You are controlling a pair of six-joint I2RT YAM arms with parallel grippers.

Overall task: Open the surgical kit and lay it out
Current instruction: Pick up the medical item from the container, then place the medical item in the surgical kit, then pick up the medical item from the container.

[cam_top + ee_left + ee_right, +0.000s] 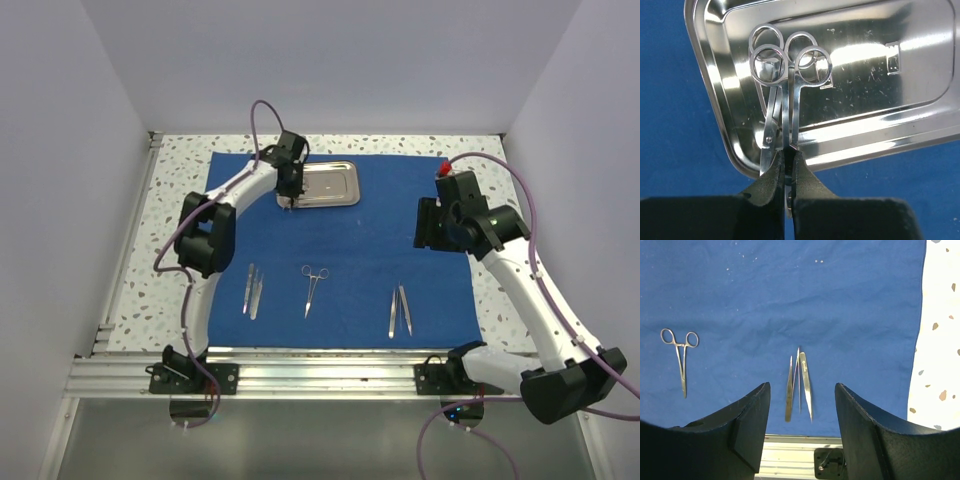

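**A:** Where is the kit being kept?

**B:** The blue cloth [380, 250] is being kept spread on the table [170, 200], and the steel tray [335, 185] is being rested at its 12 o'clock edge. Forceps [785, 100] are being pinched by the shanks in the left gripper [785, 160] at the tray's 9 o'clock end.

**A:** And the rest?

**B:** Forceps [313, 285] are being displayed at 6 o'clock, one tweezers pair [252, 290] at 7 o'clock and another tweezers pair [400, 310] at 5 o'clock. The right gripper [802, 390] is being held wide apart above the 3 o'clock side.
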